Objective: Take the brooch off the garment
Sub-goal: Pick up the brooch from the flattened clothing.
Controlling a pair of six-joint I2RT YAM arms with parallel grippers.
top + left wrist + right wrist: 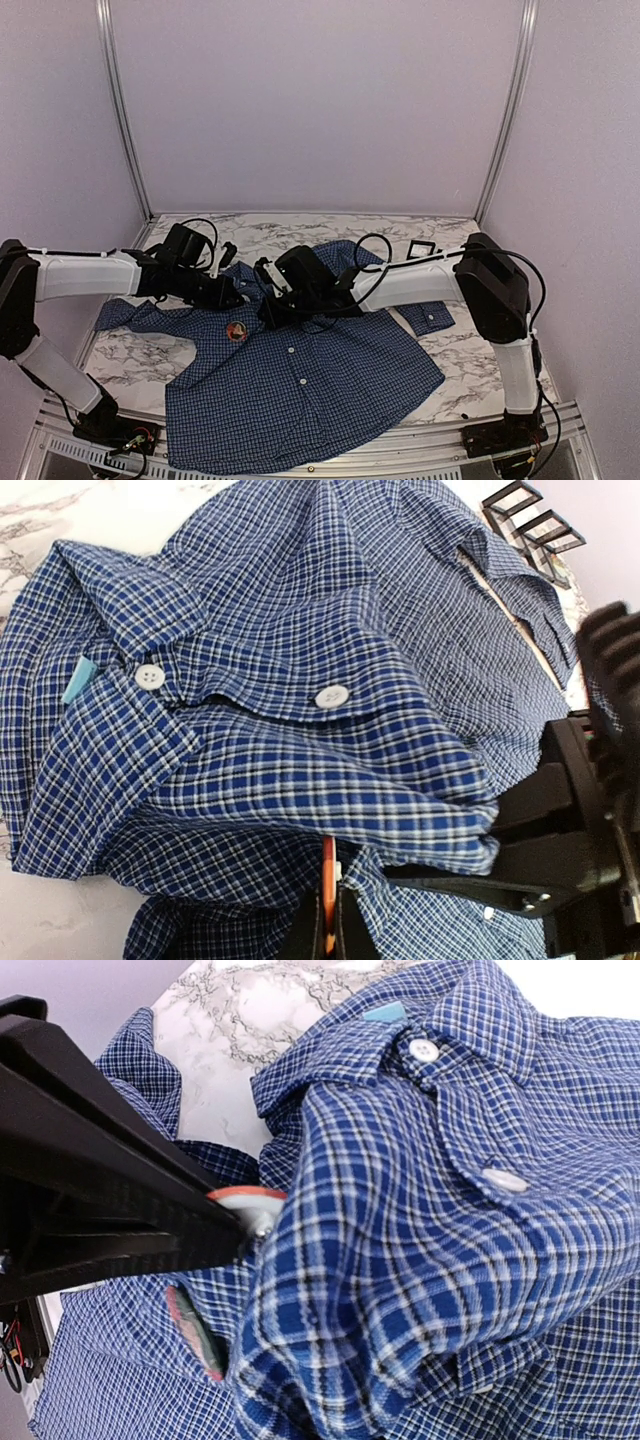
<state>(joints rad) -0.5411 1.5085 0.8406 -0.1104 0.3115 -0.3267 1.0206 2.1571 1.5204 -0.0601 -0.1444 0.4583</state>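
The garment [300,385], a dark blue checked shirt, lies spread on the marble table, its collar end bunched between the two arms. My left gripper [328,925] is shut on the brooch [328,875], a thin orange-rimmed disc seen edge-on under a raised fold. In the right wrist view the brooch [248,1198] shows a white back and a small metal pin against the cloth. My right gripper [272,305] is shut on the garment, holding up that fold [400,1290]; the cloth hides its fingertips. A second round reddish badge [237,331] lies flat on the shirt front.
A black wire holder [424,248] stands at the back right of the marble table [140,360]. A shirt cuff [430,317] lies beside the right arm. Aluminium posts and pale walls close the back and sides.
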